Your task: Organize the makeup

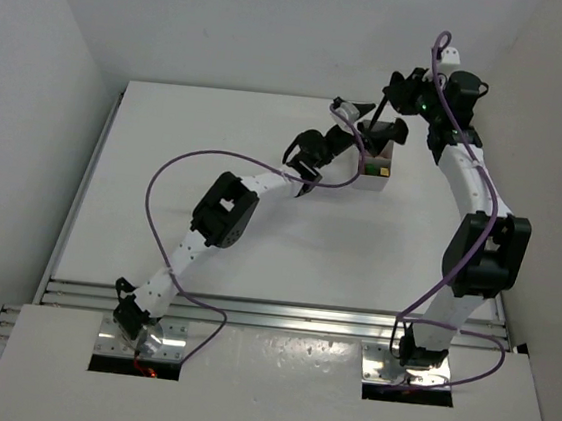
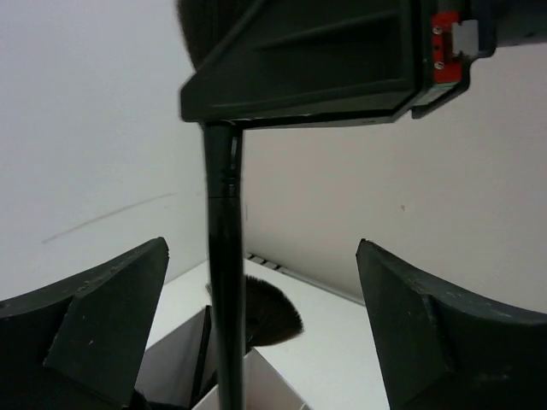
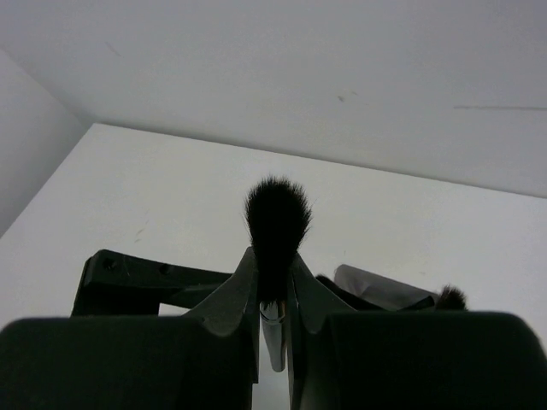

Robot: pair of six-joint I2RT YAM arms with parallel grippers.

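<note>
A thin black makeup brush (image 2: 226, 282) stands upright over the translucent white compartment box (image 1: 375, 176). My right gripper (image 3: 273, 256) is shut on its upper end, and the dark bristle tuft (image 3: 276, 224) pokes out between the fingers. In the left wrist view that gripper (image 2: 316, 60) shows as the black block on top of the handle. My left gripper (image 2: 263, 248) is open, its fingers (image 2: 111, 325) wide on either side of the handle and not touching it. A fan-headed brush (image 2: 272, 312) leans in the box behind. Something green (image 1: 370, 166) shows inside the box.
The box (image 2: 256, 376) sits toward the back right of the white table (image 1: 258, 238), with both grippers crowded over it (image 1: 382, 133). Another brush tuft (image 3: 450, 297) shows low on the right in the right wrist view. White walls close the back and sides.
</note>
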